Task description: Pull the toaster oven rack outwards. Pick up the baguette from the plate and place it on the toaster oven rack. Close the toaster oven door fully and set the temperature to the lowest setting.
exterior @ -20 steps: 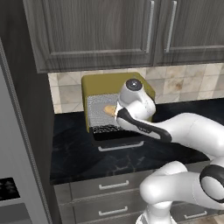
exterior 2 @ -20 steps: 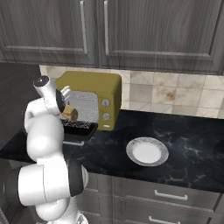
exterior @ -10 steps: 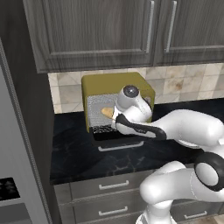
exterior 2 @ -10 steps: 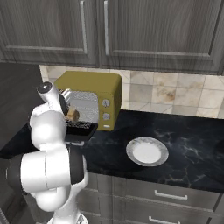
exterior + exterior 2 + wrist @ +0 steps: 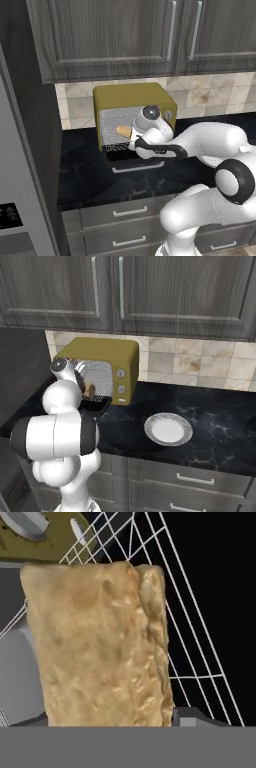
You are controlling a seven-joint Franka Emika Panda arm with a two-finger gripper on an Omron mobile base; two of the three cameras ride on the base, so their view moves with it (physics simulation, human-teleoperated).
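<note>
Showing no legible writing, toaster oven (image 5: 107, 363) and baguette (image 5: 100, 647).

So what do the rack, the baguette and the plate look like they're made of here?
The toaster oven rack: thin pale wire crossing in a grid, probably bare metal. The baguette: bread, with a matte tan crust flecked with small seed-like specks. The plate: smooth, pale grey-white with a shallow rim, likely glazed ceramic, though the render leaves that open.

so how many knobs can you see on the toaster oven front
2 in the right base view, both small and round on the toaster oven right panel: an upper knob and a lower knob beneath it. The arm may hide others.
</note>
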